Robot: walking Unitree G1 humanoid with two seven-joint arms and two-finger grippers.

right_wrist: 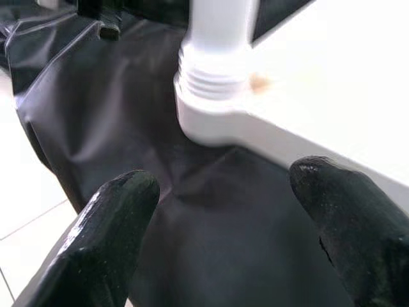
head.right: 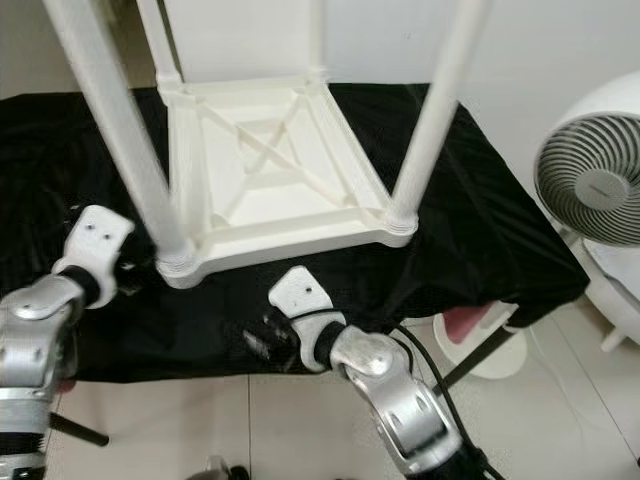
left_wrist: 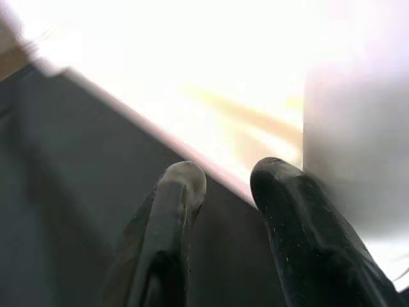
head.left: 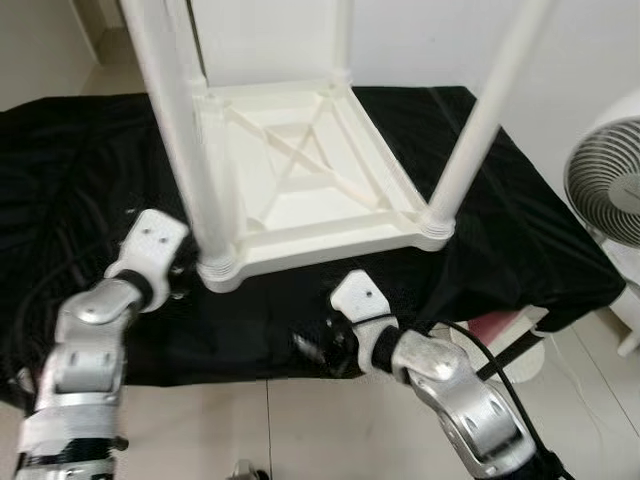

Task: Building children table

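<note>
White table, black cloth

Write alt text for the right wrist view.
The right gripper, jaws open, hovers over black cloth just short of an upturned white table, facing the threaded corner socket where a leg is screwed in.

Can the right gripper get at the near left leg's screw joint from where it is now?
Probably yes: the right gripper is open, facing the leg joint across bare black cloth, with nothing between.

Silver jointed arms; white wrist housings with small screws; black cable along right arm; black rounded jaws.
</note>
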